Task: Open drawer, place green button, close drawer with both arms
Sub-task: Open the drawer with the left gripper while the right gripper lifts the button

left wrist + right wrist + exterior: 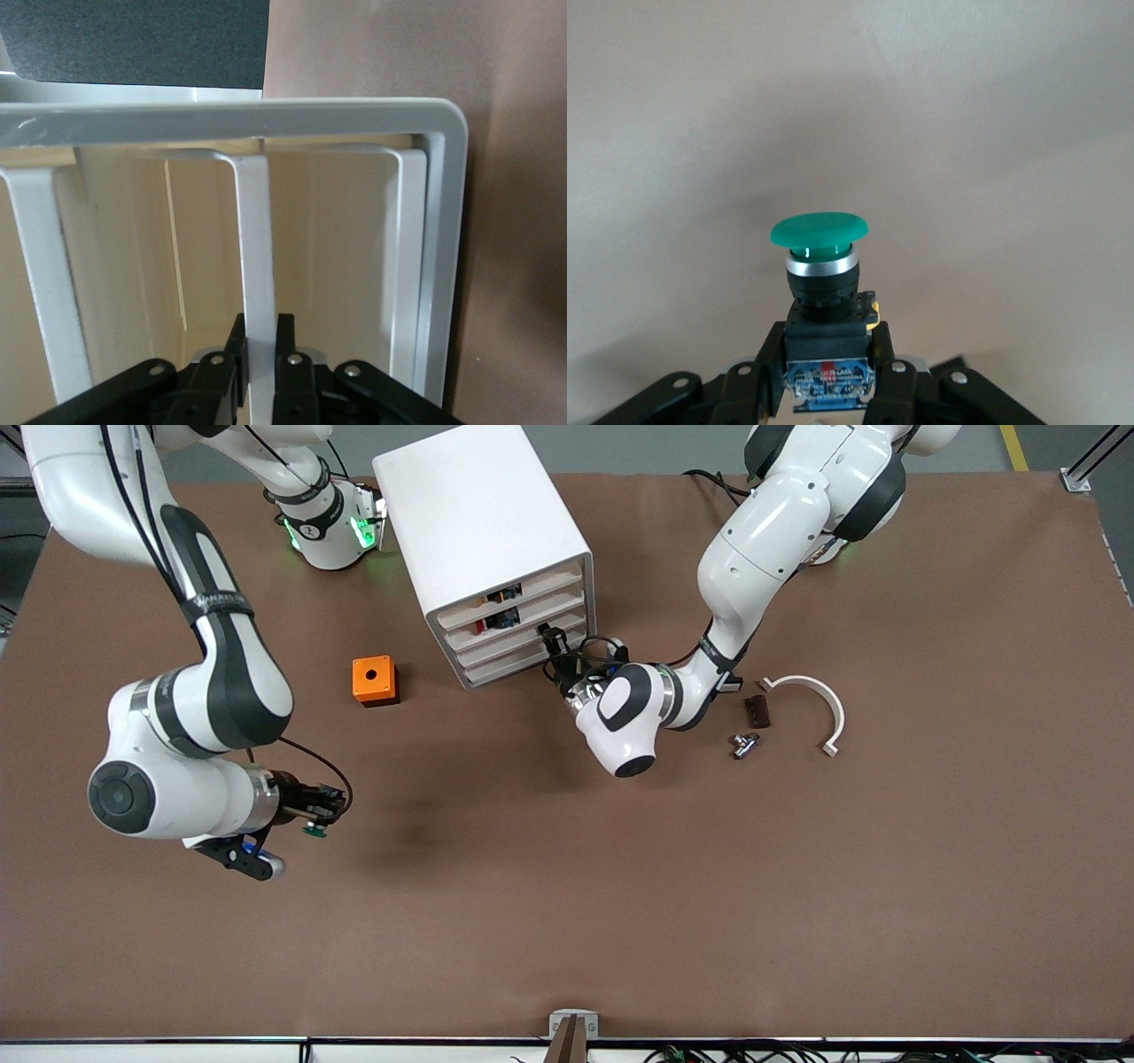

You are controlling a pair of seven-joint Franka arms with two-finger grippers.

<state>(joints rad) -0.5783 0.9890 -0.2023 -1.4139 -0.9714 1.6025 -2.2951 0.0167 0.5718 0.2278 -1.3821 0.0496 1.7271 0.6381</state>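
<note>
- Here, the cabinet (483,531) stands on the brown table (797,886), its drawer fronts turned toward the front camera
- The left gripper (555,644) is at the front of the cabinet, at the end toward the left arm, level with the lower drawers; its arm comes down from the base at the left arm's end of the table
- In the left wrist view its fingers (285,341) are pinched together on a thin white upright bar (255,239) of the drawer (523,644) front, one finger on each side
- The drawer looks pushed in, about flush with the others
- The right gripper (321,810) hangs over bare table toward the right arm's end, closer to the camera than the orange cube (374,680)
- Its jaws are clamped on the black body of the button (822,266), with the green cap pointing away from the wrist
- The orange cube sits on the table beside the cabinet, toward the right arm's end
- Near the left arm lie a curved white piece (815,700), a small dark block (756,710) and a small metal part (744,744), all apart from each other
</note>
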